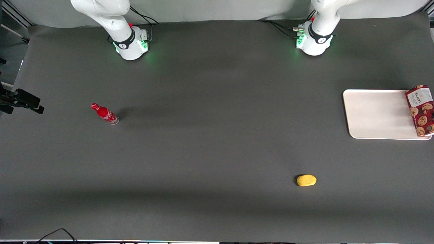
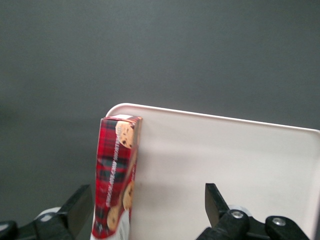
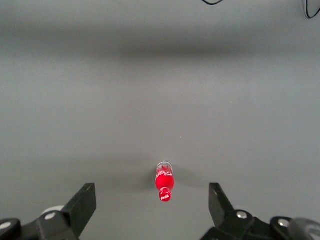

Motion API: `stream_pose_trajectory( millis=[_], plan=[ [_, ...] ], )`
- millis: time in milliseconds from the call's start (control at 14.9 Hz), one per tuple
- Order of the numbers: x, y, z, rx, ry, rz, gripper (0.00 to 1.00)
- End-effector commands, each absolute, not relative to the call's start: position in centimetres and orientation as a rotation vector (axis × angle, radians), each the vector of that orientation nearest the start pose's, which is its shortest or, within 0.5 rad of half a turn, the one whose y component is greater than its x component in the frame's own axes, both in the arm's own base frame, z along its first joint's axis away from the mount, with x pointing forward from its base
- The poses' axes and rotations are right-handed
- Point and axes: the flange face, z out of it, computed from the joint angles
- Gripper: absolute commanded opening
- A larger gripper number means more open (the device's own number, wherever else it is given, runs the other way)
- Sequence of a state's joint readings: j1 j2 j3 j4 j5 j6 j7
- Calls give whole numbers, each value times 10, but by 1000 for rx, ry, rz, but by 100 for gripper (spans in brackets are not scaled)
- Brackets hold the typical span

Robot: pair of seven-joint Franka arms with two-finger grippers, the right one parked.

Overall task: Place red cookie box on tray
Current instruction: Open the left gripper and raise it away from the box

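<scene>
The red cookie box point(image 1: 421, 110) lies along the edge of the tray point(image 1: 376, 113) at the working arm's end of the table, seemingly resting on the rim and tilted up on its long side. The gripper point(image 2: 145, 212) hangs above it, jaws spread wide and holding nothing, one finger outside the box, the other over bare tray. It is probably light, stiff cardboard with slick printed faces, best pinched across its narrow width near mid-length, and gently, since its walls may dent.
</scene>
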State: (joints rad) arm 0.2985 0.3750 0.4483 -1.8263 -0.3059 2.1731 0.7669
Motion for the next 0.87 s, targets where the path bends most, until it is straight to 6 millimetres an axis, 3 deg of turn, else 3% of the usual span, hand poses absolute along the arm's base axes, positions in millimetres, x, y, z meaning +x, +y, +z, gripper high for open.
stream_pose_trajectory(
  millis=[0,201,403,604,806],
  plan=[
    [508,330,453,-3161,-296,-54,100],
    [536,235,524,-3163,-338,29,100],
    [556,130,570,-3117,-286,0,100],
    [559,49,593,-3110,-185,-61,100],
    [548,-11,603,-3100,-123,-23,100]
  ],
)
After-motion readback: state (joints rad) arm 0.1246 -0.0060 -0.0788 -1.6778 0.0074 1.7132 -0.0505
